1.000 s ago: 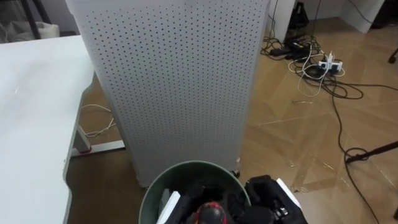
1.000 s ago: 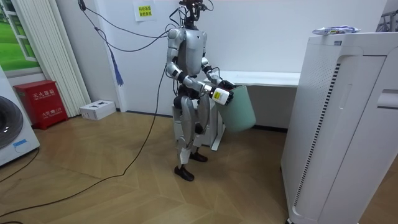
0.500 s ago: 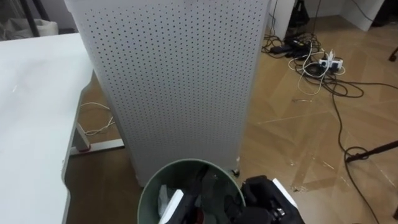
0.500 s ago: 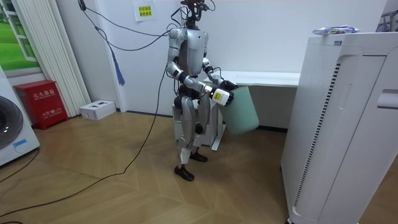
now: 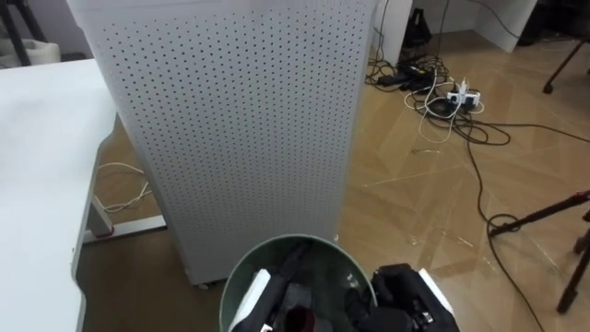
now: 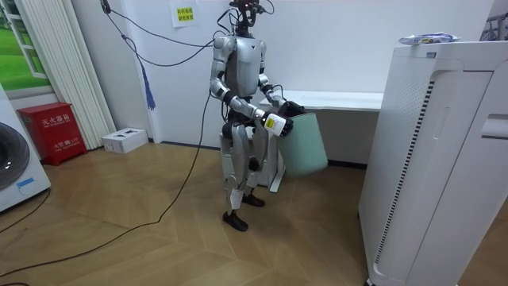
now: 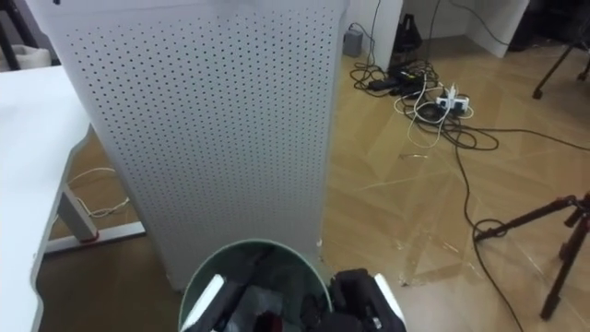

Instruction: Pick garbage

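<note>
The right robot hand (image 5: 403, 300) is set against the rim of the bin (image 5: 290, 242) at 3 o'clock; it is clenched there. The left robot hand (image 6: 288, 106) is seen at the rim's far side in the room view, but its state cannot be told. The bin is carried clear of the floor (image 5: 415, 212). Dark contents are seen inside it, too unclear to name. A wrapper (image 6: 429, 37) lies on top of the unit (image 5: 230, 120) at 12 o'clock, well apart from both hands, and is judged to be the garbage meant.

The step is judged to be an opening of the left hand at the bin. The bin is best held steady and off the unit's face. The left hand must be freed for the wrapper, so the bin should stay secured by the other or be set down.

The bench (image 5: 37, 166) edge at 9 o'clock is to be kept clear of. Open floor lies at 2 o'clock, but the cables (image 5: 442, 101) at 1 o'clock and a stand leg (image 5: 544, 207) at 3 o'clock are to be avoided.
</note>
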{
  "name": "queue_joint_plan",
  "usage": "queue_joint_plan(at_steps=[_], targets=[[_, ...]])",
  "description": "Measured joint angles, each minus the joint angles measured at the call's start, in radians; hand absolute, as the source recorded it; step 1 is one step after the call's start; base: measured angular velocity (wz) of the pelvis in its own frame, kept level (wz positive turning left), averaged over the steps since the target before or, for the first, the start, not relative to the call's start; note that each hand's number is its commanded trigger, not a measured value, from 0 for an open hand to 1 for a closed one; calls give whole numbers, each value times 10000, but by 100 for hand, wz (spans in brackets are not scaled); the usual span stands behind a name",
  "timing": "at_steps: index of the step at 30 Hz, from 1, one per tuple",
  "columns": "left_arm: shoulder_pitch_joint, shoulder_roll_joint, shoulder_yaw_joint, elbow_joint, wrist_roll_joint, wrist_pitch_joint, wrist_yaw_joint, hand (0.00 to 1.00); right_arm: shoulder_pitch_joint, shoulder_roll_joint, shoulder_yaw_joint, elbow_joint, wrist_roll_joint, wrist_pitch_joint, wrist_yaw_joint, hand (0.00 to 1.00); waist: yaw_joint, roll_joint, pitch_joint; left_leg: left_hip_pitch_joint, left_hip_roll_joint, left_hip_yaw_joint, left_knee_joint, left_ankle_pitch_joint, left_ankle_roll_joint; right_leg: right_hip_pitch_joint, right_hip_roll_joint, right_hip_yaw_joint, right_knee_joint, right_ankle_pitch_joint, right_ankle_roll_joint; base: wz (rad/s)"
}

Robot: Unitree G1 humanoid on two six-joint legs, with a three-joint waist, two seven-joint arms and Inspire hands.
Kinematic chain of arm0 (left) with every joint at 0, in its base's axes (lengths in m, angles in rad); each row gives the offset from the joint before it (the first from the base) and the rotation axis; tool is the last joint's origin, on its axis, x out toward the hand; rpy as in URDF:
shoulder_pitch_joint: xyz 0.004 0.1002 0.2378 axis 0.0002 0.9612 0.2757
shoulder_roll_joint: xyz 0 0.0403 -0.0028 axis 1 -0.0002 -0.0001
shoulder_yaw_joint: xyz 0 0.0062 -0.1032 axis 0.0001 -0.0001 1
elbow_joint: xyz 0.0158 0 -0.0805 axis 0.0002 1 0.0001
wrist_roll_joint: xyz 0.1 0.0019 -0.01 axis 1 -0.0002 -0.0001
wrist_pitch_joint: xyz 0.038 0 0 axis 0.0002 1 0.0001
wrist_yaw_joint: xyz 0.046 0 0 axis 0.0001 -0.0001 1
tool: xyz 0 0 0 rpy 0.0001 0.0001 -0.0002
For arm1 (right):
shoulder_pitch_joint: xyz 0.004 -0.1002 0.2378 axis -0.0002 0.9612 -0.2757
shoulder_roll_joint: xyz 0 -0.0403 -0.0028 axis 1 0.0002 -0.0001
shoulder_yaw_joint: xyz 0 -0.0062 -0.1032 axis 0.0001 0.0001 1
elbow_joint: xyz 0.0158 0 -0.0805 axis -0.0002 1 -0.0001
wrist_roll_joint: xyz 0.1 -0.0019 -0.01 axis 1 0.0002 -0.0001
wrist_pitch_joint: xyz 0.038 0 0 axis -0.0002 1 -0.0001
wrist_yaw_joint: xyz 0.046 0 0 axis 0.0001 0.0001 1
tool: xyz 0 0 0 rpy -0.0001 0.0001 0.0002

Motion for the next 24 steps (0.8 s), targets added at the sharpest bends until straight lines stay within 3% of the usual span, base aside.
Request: queue_joint_plan(at_steps=[6,12,16,24], targets=[[3,242,61,-850,-24,-19,-17,0,126,-24,-125,1214,452,-583,-205,100,-4,2,-2,158,-4,-15,-113,0,0,110,-19,-85,16,0,1,1],[98,563,141,-1017,-45,-98,-13,0,133,57,-378,3511,737,-537,-379,100,5,8,-5,140,-14,9,-91,-1,2,126,-49,-180,13,-1,1,0],[154,866,129,-1009,-170,-99,-4,0,132,-98,-551,4835,968,-533,-661,100,8,5,-4,170,-12,47,-92,-10,14,99,-70,-281,68,-1,2,-3],[571,862,974,-832,-261,-163,295,0,121,-103,-662,6288,807,-494,-529,100,112,1,-9,348,64,484,-108,-64,1,-28,-53,-298,224,2,-4,-19]])
